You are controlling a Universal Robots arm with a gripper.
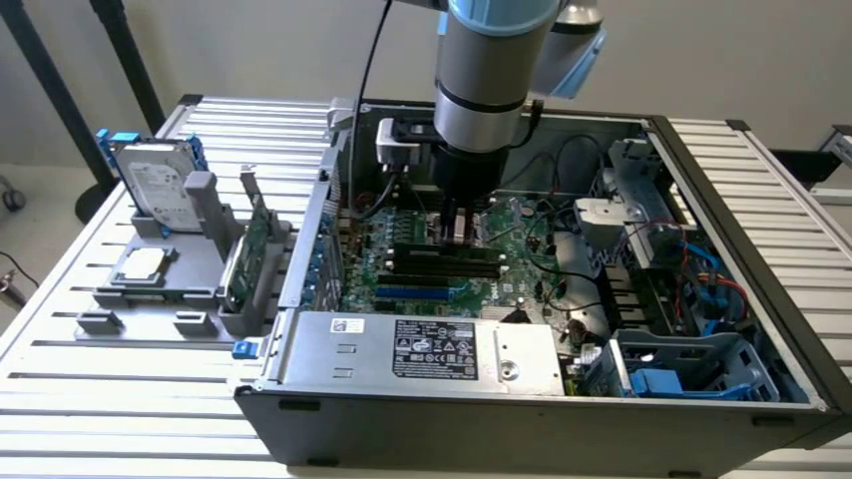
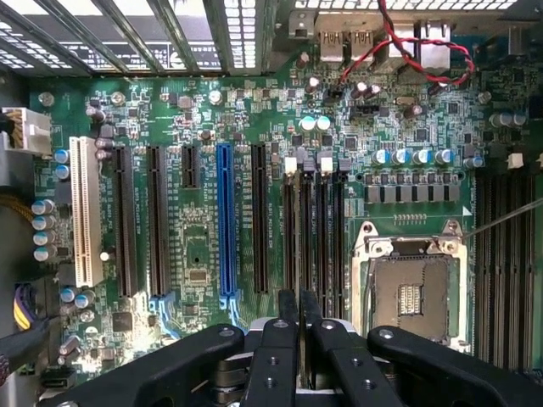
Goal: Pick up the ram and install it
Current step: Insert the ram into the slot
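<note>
My gripper (image 1: pixel 458 228) reaches down inside the open computer case, just above the long black memory slots (image 1: pixel 440 261) of the motherboard. In the wrist view its two black fingers (image 2: pixel 287 339) stand almost together, and the gripper (image 2: pixel 299 307) is shut on a thin dark strip seen edge-on. That strip is the ram (image 2: pixel 299 254), and it runs in line with the memory slots (image 2: pixel 327 237) beside the empty processor socket (image 2: pixel 410 292). How deep the ram sits in a slot I cannot tell.
A grey rack (image 1: pixel 147 299) at the exterior view's left holds a hard drive (image 1: pixel 150 185), a processor chip (image 1: pixel 142 264) and a green expansion card (image 1: pixel 247 259). The power supply (image 1: pixel 426 349) fills the case's front. Cables (image 1: pixel 672 259) and drive cages crowd the exterior view's right.
</note>
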